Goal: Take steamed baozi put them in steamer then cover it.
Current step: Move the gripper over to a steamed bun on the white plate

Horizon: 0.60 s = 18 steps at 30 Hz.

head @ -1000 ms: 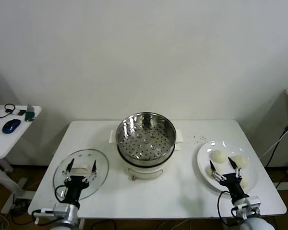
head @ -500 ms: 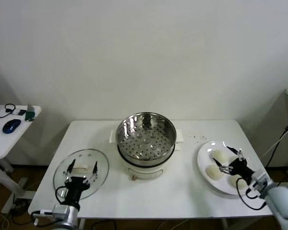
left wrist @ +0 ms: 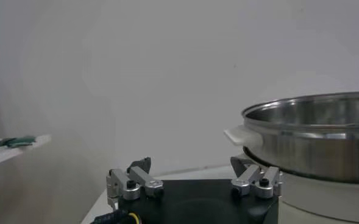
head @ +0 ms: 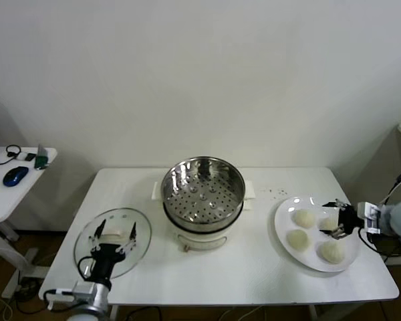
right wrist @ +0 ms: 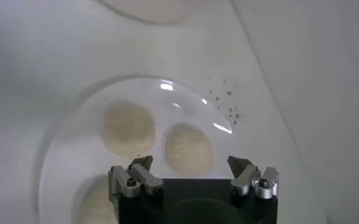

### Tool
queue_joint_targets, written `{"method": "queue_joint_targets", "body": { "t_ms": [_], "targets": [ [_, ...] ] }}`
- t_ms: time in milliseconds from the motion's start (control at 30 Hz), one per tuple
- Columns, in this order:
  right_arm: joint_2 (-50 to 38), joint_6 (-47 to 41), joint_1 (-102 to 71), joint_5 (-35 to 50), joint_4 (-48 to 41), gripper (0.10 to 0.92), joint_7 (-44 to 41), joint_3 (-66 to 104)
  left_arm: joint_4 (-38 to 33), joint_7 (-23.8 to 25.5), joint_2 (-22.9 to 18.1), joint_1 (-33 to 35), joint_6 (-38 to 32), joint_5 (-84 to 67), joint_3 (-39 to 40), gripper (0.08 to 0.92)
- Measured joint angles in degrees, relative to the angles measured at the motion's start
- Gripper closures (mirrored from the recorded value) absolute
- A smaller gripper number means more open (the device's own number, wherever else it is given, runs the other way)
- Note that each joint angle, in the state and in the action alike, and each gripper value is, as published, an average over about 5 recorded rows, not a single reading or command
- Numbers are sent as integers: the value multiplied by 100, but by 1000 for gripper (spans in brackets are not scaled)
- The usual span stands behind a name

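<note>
The right gripper has swung outward over the plate, jaws open; it should centre on one baozi before closing gently. The left gripper waits open above the cover.

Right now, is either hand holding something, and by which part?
Nothing is held. The right hand is open above the plate of baozi; the left hand is open over the glass lid.

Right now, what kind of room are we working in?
Probably a lab or office test bay, not a kitchen: a bare white wall, a plain white folding table, and a side desk with a blue computer mouse.
</note>
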Motion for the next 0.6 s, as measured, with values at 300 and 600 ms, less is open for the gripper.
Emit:
{"method": "queue_joint_targets", "body": {
  "t_ms": [300, 600],
  "targets": [
    [453, 159, 1929, -284, -1181, 203, -536, -2072, -2, -37, 11, -119, 110, -6, -10, 177],
    [1096, 297, 2792, -436, -2175, 203, -744, -3060, 52, -65, 66, -190, 162, -23, -29, 177]
  ]
}}
